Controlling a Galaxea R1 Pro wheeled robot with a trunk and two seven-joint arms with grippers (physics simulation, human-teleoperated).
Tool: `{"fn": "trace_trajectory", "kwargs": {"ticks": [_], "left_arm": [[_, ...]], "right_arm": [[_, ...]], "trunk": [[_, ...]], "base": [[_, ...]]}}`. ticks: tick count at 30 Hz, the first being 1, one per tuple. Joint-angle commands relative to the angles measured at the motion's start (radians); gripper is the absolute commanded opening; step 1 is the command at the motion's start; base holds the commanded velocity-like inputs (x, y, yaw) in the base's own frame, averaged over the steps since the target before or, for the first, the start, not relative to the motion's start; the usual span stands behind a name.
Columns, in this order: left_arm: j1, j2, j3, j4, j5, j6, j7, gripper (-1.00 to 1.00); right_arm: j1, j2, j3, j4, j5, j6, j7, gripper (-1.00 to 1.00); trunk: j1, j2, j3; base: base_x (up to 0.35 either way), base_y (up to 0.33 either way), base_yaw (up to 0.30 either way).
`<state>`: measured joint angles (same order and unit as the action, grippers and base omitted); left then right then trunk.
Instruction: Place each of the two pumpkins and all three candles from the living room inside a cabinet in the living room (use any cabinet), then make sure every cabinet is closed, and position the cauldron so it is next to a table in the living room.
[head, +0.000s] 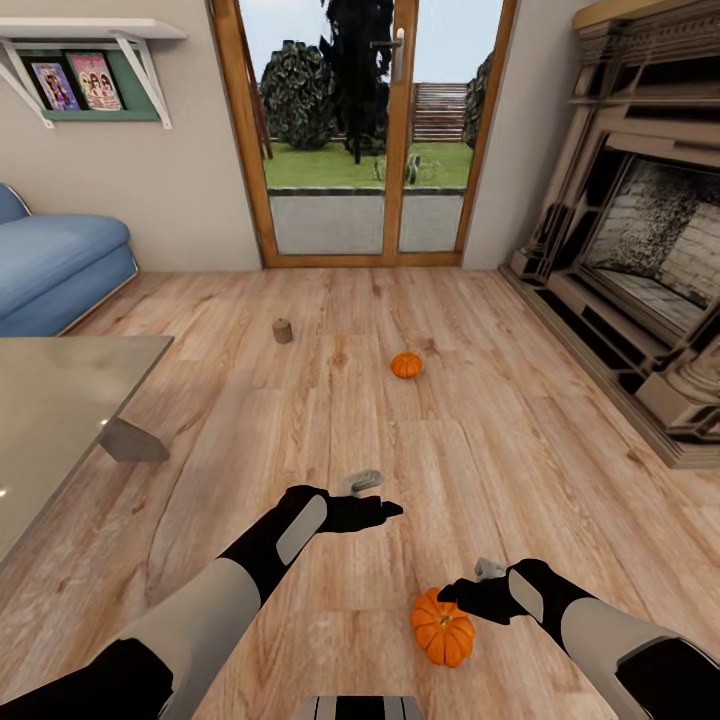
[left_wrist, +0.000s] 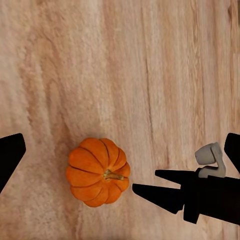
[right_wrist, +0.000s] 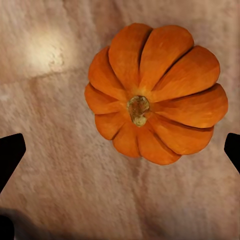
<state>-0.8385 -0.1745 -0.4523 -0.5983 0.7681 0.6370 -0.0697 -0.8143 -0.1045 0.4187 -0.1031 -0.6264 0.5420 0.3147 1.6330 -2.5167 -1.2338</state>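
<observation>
While the right gripper (head: 462, 592) hangs spread wide, empty, just above the near pumpkin (head: 444, 627) on the wood floor (head: 500, 440), the left gripper (head: 385, 511) hovers, also spread. Second pumpkin (head: 406, 365) and a candle (head: 283, 330) lie farther off.

— What carries the things?
— The wooden floor (head: 500, 450).
— What lies on it?
— A near pumpkin (head: 443, 627), a far pumpkin (head: 406, 365), and a candle (head: 283, 330) beyond.
</observation>
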Motion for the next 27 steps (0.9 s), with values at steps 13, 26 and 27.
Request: {"fn": "trace_trajectory", "kwargs": {"ticks": [13,26,27], "left_arm": [[-0.001,0.0,-0.002,0.0,-0.003,0.003,-0.004,1.0],[-0.001,0.0,-0.001,0.0,-0.003,0.003,-0.004,1.0],[-0.001,0.0,-0.001,0.0,-0.003,0.003,-0.004,1.0]], "right_arm": [[0.0,-0.001,0.005,-0.001,-0.002,0.001,0.003,1.0],[0.001,0.0,0.005,0.0,-0.002,-0.075,0.006,1.0],[0.001,0.0,0.005,0.0,-0.002,-0.082,0.008,1.0]], "trunk": [[0.003,-0.002,-0.032],[0.009,-0.005,-0.082],[0.009,-0.005,-0.082]], "base": [[0.0,0.0,0.0],[0.0,0.0,0.0],[0.0,0.0,0.0]]}}
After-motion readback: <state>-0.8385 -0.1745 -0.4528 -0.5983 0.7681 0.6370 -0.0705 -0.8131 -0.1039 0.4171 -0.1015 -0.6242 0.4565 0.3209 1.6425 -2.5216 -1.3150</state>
